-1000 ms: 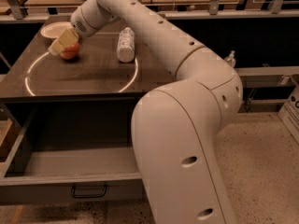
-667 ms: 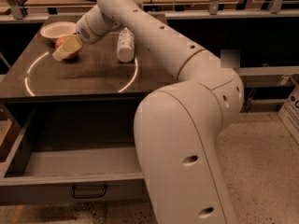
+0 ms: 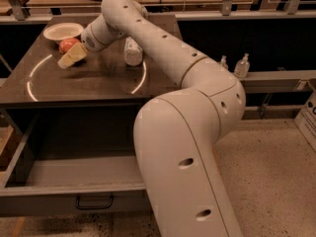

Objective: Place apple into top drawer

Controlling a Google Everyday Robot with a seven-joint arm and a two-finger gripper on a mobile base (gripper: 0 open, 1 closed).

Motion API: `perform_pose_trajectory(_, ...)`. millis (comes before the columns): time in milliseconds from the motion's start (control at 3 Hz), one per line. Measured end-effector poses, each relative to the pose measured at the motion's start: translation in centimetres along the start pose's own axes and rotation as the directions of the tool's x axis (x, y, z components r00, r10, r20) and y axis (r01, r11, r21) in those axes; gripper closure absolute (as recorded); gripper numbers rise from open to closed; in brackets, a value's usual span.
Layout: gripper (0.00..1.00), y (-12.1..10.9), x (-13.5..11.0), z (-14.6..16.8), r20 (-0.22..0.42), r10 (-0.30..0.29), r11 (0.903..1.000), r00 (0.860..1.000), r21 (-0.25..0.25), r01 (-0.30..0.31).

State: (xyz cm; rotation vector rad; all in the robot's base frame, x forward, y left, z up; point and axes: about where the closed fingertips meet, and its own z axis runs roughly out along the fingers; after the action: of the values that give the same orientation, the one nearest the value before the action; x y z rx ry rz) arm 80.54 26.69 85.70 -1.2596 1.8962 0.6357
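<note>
Gripper [image 3: 70, 57] over countertop [image 3: 94, 85], apple [image 3: 67, 44] just behind it

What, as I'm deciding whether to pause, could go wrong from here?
The gripper is beside the round red apple, close by the white bowl; a nudge might roll the apple away.
The white cylindrical bottle lies beside the arm; swinging toward the open grey metal top drawer could knock it.

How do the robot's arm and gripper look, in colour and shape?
The arm is smooth cream-white, made of thick rounded segments with small dark round holes; no cables show. The gripper, over the tabletop beside the apple, is pale yellowish and wedge-shaped.
</note>
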Motion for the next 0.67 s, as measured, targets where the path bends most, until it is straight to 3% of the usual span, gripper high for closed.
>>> perform_pose_trajectory(333, 0.0, -0.92, -0.61, 0.7, 0.009, 0.0, 0.9999, 1.0, 0.015, 0.0)
perform_pose_trajectory(667, 0.15, -1.57, -1.23, 0.82, 0.008, -0.018, 0.9995, 1.0, 0.025, 0.018)
